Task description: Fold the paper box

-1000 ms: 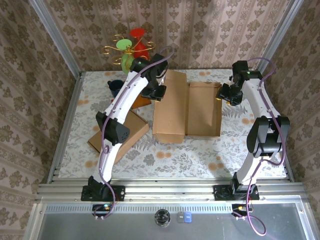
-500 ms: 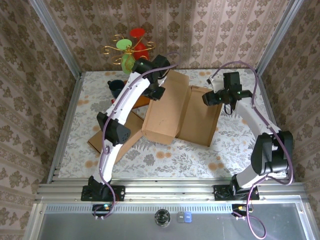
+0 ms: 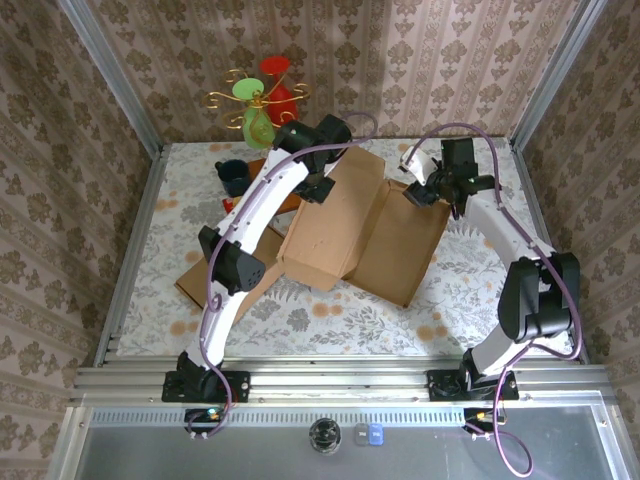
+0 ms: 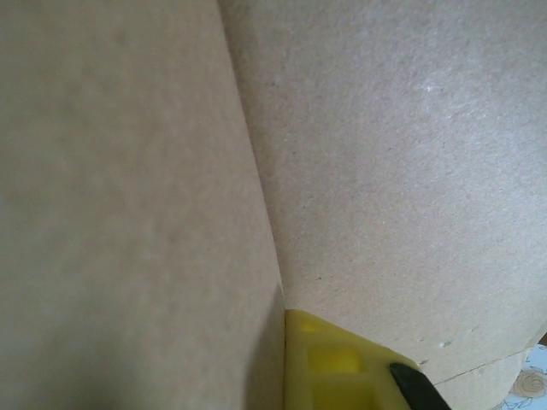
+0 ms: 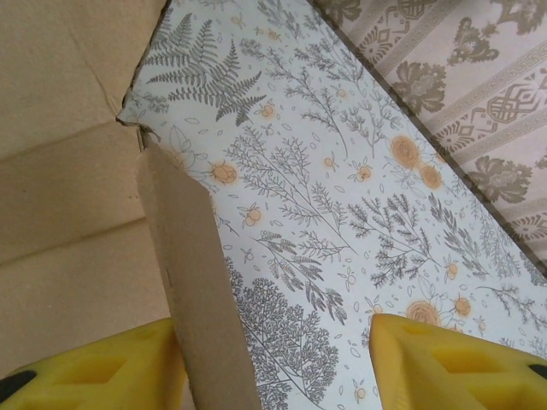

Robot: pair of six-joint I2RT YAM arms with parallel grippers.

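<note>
The paper box (image 3: 350, 230) hides part of the left gripper (image 3: 318, 186) pinching it. The right gripper (image 5: 273, 363), spread, straddles one flap (image 5: 192, 282). A second box (image 3: 280, 258) lies left of centre, partly under the arm.

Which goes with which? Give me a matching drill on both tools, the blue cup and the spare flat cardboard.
1 left tool
2 right tool
3 blue cup
4 spare flat cardboard

A far left of the table
B open astride a flap
C partly beneath the left arm
D shut on the paper box

Pairs: 1-D, 2-B, 3-A, 4-C
</note>
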